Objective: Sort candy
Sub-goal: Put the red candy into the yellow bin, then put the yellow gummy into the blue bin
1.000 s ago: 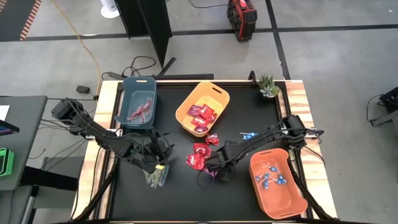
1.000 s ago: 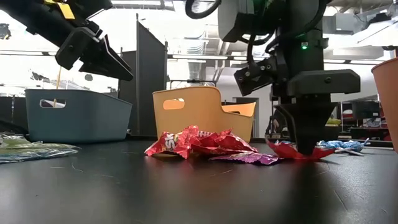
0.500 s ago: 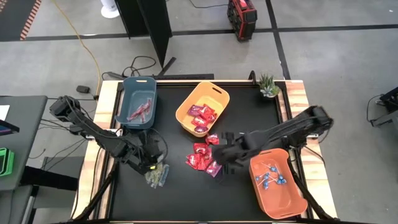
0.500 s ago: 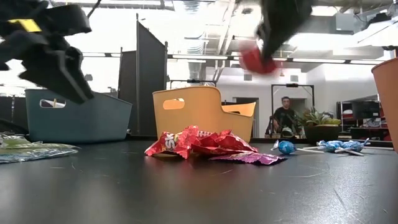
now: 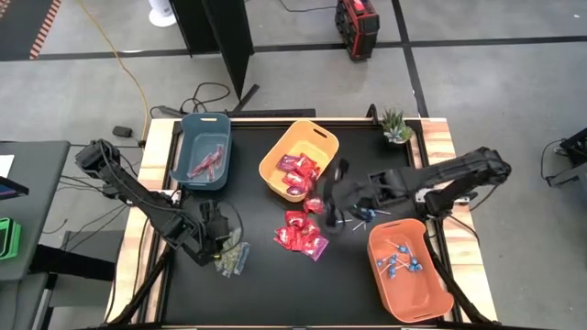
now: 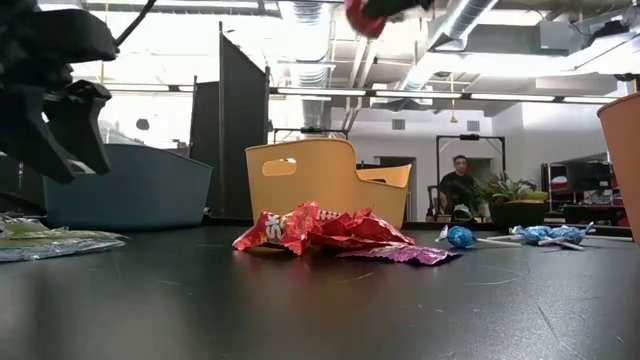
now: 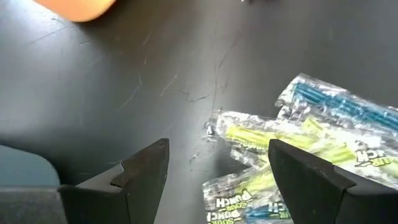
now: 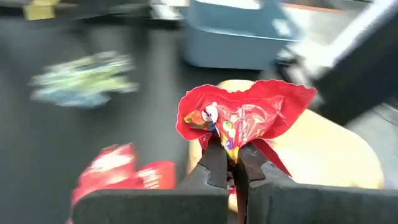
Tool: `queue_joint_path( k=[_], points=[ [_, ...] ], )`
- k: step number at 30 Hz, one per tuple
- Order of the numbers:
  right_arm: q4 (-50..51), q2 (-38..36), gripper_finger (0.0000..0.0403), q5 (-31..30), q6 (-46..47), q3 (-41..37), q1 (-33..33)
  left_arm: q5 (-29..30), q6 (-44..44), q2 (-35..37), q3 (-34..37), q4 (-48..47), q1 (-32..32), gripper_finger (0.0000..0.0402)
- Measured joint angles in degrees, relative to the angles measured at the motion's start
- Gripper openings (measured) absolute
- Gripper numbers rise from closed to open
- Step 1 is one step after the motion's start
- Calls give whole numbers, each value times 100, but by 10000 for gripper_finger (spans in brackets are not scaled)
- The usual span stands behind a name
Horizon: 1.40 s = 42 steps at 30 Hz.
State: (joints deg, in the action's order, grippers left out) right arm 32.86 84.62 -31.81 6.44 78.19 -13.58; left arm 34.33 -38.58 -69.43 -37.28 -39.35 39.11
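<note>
A black table seen from above, three bins on it and candy scattered between two dark robot arms. The right gripper point(image 8: 230, 163) is pinched tight on a red packet point(image 8: 245, 118), lifted clear of the table beside the yellow bin point(image 5: 323, 137), which already holds several red packets. More red ones lie in a pile point(image 5: 301, 234) just in front of that bin. A couple of lollipops point(image 5: 365, 200) lie loose near the orange bin point(image 5: 438, 295), which holds others. The left gripper point(image 7: 217, 163) hangs low with fingers spread, right beside the clear stick packets point(image 7: 280, 140) on the table and not touching them; a few sticks are already in the blue bin point(image 5: 188, 124).

The held packet is bunched up between the fingertips, but it could still slip free on the way and fall short of the bin. The crinkly stick packets overlap, so the left gripper may drag up more than one, or skid off the top one
</note>
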Motion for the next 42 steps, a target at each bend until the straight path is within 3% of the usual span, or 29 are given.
queue_joint_path(
  k=[8,11,18,21,29,35,42],
  points=[
    [-608,494,46,-92,-144,4,1152,-276,377,-2,0,-250,0,270],
    [-631,747,94,35,-183,4,1594,-373,415,0,0,-254,-2,270],
    [-1023,1229,253,199,-251,0,2243,-906,836,0,0,-113,9,270],
    [-1293,1322,289,239,-398,0,2268,-1029,1308,0,0,30,31,270],
    [-1620,1297,295,264,-521,2,1980,-1631,2008,-4,0,48,-55,267],
    [-1756,1285,293,264,-501,2,1691,-1714,2090,-9,436,724,-218,236],
    [-1936,1285,293,221,-498,2,1442,-1692,2140,-71,479,926,-396,203]
  ],
)
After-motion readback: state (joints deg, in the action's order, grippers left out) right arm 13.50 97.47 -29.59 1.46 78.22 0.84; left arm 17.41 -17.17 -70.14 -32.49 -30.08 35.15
